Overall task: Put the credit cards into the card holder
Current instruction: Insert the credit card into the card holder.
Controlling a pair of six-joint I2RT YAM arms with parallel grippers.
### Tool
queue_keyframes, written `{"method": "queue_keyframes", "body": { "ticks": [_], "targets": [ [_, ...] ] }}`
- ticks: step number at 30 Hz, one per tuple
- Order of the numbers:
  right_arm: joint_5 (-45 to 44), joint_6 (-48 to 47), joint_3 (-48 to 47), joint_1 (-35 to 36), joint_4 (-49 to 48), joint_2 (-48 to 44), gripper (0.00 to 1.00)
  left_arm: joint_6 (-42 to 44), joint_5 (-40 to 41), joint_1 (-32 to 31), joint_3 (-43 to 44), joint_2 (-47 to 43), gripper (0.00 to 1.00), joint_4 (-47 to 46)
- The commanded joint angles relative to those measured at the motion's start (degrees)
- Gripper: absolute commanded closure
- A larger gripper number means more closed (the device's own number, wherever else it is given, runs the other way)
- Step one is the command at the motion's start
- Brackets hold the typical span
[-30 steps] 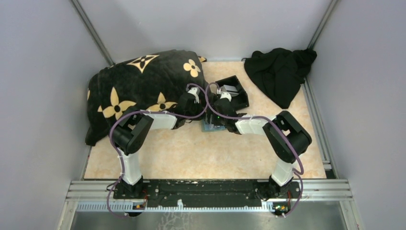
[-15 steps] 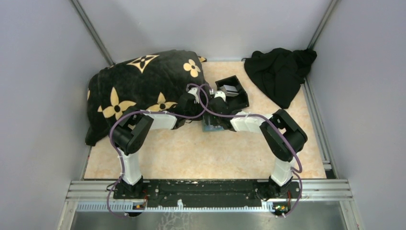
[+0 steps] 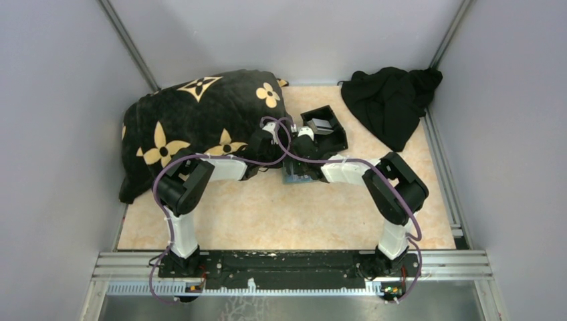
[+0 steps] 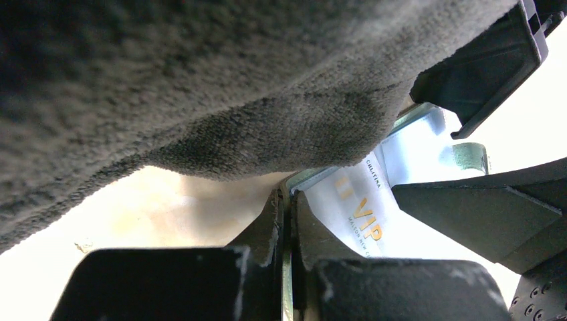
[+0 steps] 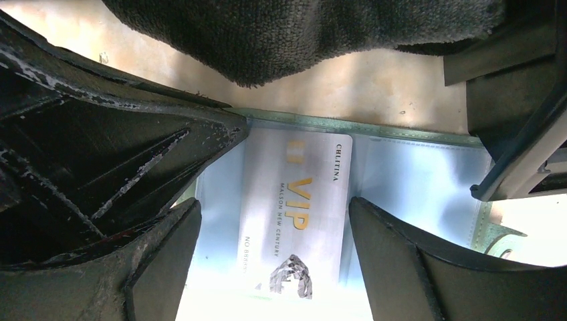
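The sage-green card holder [image 5: 401, 131] lies open on the table, its clear inner pockets facing up. It also shows in the top view [image 3: 292, 177]. A silvery credit card [image 5: 294, 200] printed "VIP" lies on its inner face; I cannot tell whether it is inside a pocket. My right gripper [image 5: 274, 204] is open just above, its jaws on either side of the card. My left gripper [image 4: 287, 200] is shut on the holder's thin green edge, with the card [image 4: 358, 207] beside it. In the top view both grippers, left [image 3: 267, 142] and right [image 3: 302, 144], meet over the holder.
A black and gold flowered blanket [image 3: 200, 120] covers the back left and lies beside the left gripper. A black open-topped box [image 3: 324, 127] stands just behind the grippers. A black cloth [image 3: 391, 100] lies at the back right.
The right arm has shifted a little to the left, toward the holder and the left gripper. The left arm has not moved.
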State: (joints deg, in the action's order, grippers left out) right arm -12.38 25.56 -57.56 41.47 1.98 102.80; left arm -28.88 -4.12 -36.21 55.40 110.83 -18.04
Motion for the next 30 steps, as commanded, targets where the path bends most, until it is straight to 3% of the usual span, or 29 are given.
{"method": "queue_keyframes", "body": {
  "ticks": [1, 30],
  "targets": [
    [0.59, -0.94, 0.27, 0.66, 8.32, 3.86, 0.15, 1.12, -2.86, -1.41, -5.28, 7.22, 0.99, 20.72],
    [5.67, 0.81, -1.36, 2.44, 8.64, 6.71, 0.05, 0.79, -4.4, -1.41, -5.63, 8.67, 0.98, 19.82]
  ]
}}
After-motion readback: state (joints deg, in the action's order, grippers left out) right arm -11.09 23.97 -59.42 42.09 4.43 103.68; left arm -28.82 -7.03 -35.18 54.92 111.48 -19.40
